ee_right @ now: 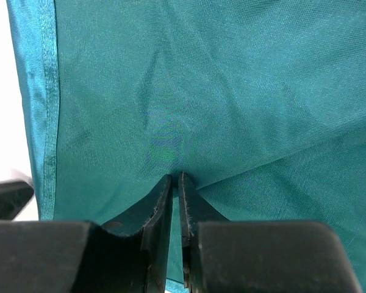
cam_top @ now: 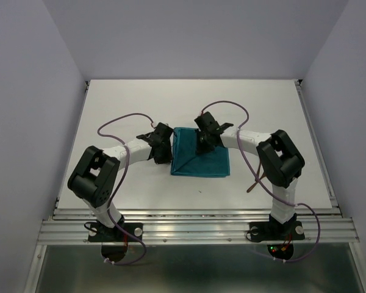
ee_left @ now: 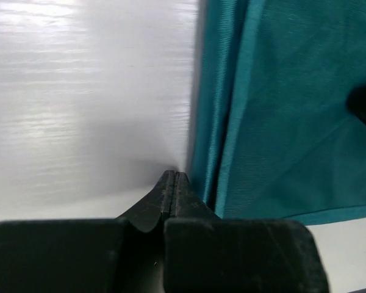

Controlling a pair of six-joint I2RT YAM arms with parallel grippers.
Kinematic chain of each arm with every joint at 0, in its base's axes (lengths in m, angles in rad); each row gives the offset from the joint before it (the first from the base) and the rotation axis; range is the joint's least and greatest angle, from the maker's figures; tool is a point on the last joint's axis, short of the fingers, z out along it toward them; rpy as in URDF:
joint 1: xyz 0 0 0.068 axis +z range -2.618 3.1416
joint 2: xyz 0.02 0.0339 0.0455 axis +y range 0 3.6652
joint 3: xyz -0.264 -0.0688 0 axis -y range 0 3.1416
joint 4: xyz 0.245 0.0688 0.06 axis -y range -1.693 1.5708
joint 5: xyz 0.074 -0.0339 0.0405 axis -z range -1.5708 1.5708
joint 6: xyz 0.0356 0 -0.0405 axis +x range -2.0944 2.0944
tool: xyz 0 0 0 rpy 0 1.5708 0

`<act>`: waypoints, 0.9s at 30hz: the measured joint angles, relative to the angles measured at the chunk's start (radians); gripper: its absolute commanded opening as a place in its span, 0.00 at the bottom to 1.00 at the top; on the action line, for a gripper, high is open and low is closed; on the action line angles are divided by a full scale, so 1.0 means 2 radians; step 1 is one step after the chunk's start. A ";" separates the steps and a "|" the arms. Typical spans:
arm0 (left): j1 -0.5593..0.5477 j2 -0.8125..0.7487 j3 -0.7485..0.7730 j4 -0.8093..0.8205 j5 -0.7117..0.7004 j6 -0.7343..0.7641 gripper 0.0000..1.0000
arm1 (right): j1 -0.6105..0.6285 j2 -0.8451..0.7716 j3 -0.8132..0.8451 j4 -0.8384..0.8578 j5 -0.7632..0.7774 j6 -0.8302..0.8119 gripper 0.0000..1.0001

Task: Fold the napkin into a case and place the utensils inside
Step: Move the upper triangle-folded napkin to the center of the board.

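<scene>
Showing an early stage of the job, seen from above: the teal napkin (cam_top: 201,160) lies flat at the middle of the white tabletop (cam_top: 140,110), between the two arms; it looks folded over at least once into a roughly square pad, with doubled satin hems along its left side, but it is not yet the narrow strip a case would need; the folding seems to be the step in hand.

The left tool (ee_left: 172,178) has its fingers pressed together on nothing, tips down on the bare tabletop just beside the napkin's left hem; the right tool (ee_right: 175,178) rests on top of the cloth toward its far side, fingers almost together, and creases fan out from the tips, so it appears clamped on a small pinch of napkin.

Two thin reddish-brown utensils lie on the tabletop to the right, beside the right arm's elbow and partly hidden by it, well apart from the napkin; nothing has gone inside the cloth, so the narrowing folds and the loading of the cutlery are left to do.

The tabletop is smooth, matt white and lightly glossy under the light; pale lavender walls (cam_top: 36,73) enclose it on three sides; a ribbed aluminium rail (cam_top: 195,229) along the near edge carries both arm bases; purple cables (cam_top: 119,119) loop above the arms.
</scene>
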 measured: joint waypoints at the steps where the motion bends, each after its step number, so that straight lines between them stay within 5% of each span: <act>1: -0.003 -0.001 0.000 0.004 0.006 -0.001 0.00 | 0.000 0.000 0.000 0.000 0.003 -0.001 0.15; 22: -0.101 0.003 -0.002 0.051 0.125 -0.044 0.00 | -0.029 -0.101 0.000 -0.039 0.080 -0.013 0.21; 27: -0.098 -0.019 -0.003 0.037 0.132 -0.039 0.13 | -0.045 -0.101 0.000 -0.043 0.087 -0.018 0.22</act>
